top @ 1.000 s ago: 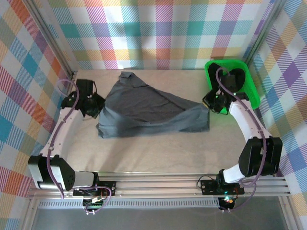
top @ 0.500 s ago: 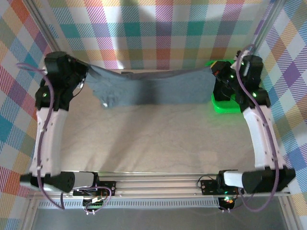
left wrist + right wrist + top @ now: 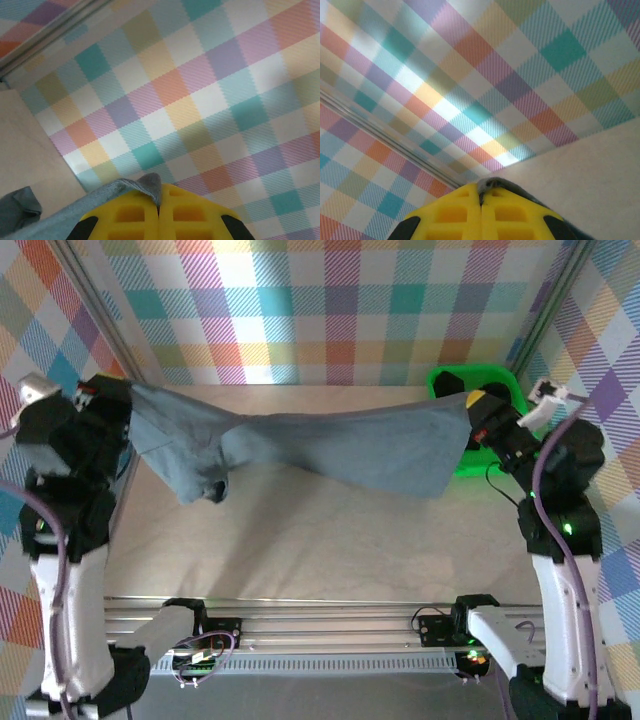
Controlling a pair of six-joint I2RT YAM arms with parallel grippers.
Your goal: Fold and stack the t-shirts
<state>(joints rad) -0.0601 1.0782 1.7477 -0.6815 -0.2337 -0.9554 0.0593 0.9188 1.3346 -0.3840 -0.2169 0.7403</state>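
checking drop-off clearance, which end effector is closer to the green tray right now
Right. The right end effector hangs at the green tray's left edge, shut on the grey t-shirt; the left end effector grips the shirt's other end across the table.

Slate grey t-shirt (image 3: 330, 445), green tray (image 3: 500, 368), pastel plaid walls (image 3: 330, 300), yellow left gripper (image 3: 159, 196), yellow right gripper (image 3: 481, 194)

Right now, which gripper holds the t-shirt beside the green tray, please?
The right gripper, pinching the slate grey t-shirt at the green tray; the left gripper holds the opposite end.
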